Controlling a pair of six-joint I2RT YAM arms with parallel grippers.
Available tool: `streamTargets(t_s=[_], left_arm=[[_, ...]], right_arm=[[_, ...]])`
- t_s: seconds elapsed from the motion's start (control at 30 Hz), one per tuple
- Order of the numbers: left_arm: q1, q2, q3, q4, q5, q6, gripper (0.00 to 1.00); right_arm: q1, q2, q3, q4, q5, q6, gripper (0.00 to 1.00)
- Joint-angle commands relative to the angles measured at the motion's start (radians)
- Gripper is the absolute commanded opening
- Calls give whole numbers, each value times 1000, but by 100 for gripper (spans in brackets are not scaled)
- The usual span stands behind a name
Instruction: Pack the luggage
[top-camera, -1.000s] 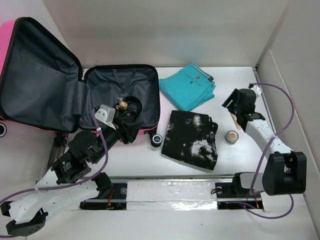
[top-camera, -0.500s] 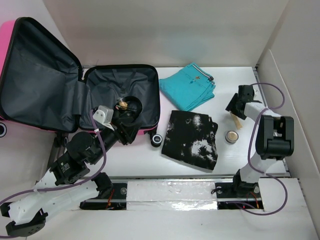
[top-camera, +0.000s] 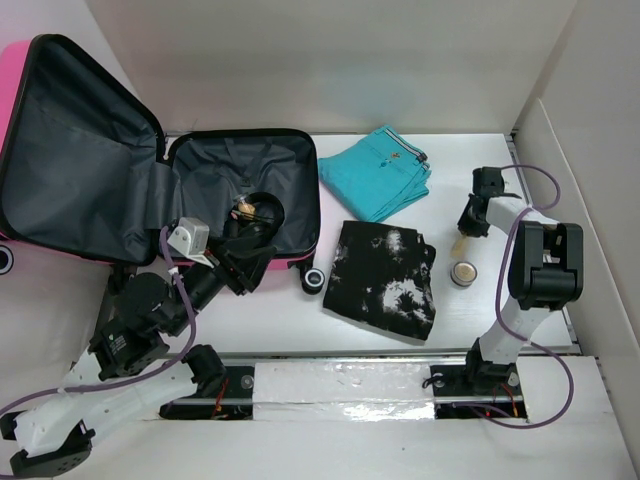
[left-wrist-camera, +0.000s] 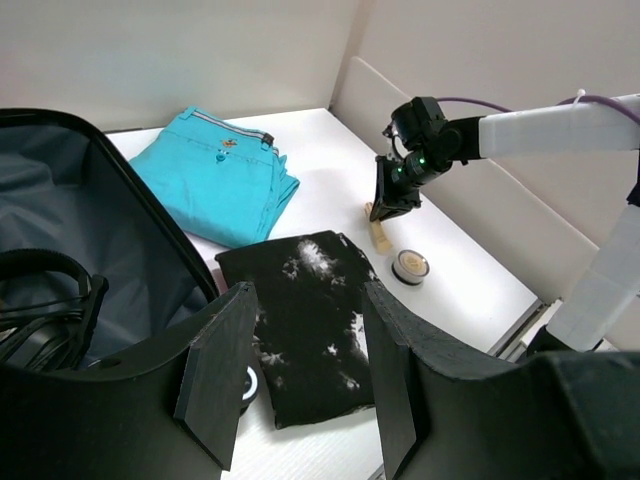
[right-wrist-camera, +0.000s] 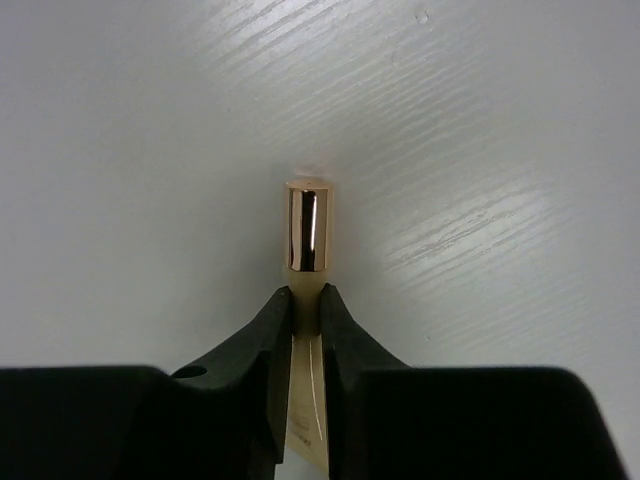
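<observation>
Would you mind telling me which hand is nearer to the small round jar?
Right. The right hand sits just beyond the jar, gripping a gold tube; the left hand is far off to its left, by the open luggage.

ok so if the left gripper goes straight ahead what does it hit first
Probably the wall beyond the table; the black-and-white garment fills the gap between the open fingers of the left gripper, but lies well below it.
</observation>
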Motion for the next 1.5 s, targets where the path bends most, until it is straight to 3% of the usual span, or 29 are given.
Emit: streamTargets(t_s=[0.0,0.17,0.3,0.43,0.53,0.63,0.67,0.73,0.77,0.8,0.87,1.0,1.03,1.13,1.17,1.2,1.27,1.33,1.43,1.47], left_arm=[[-2,-23,2,56,9,0,43],[-2,-23,2,53,4,0,43],[-2,-23,2,54,3,0,43],[-2,-17,2,53,0,1,43],[-2,-8,2,51,-9,3,43],[-2,0,1,50,-19,4,43],[-2,1,1,48,-22,4,43],[-2,6,2,47,-25,4,43],[-2,9,2,44,-26,4,43],[-2,7,2,44,-29,4,43],[-2,3,4,44,-32,4,43],[-2,-14,2,47,-29,4,43],[-2,-19,4,48,-25,4,43],[7,-20,2,51,-8,4,43],[7,-20,4,51,-5,3,43],[7,-20,4,51,3,3,43],[7,-20,4,51,7,3,43],[7,-22,4,53,12,3,43],[7,-22,4,54,14,3,43],[7,-20,4,56,14,3,43]], right_arm=[[10,-4,26,-41,13,-20,14],[39,-134,-3,9,71,5,14],[92,-278,-14,29,-42,26,14],[329,-347,6,83,-198,81,15],[466,-331,38,236,-301,189,13],[626,-214,237,328,-400,261,10],[687,-132,382,348,-426,273,10],[729,-50,516,376,-446,307,23],[741,-13,572,415,-473,322,52],[741,40,636,445,-490,356,64],[728,58,638,510,-533,394,78],[668,-104,407,569,-484,392,76],[634,-151,285,557,-463,376,74],[558,-372,29,465,-313,321,54],[539,-436,-38,412,-211,318,36],[522,-497,-101,378,-125,306,28],[460,-655,-246,217,99,295,22],[395,-737,-323,123,184,308,23],[277,-870,-463,55,235,322,53],[249,-895,-492,54,238,324,70]])
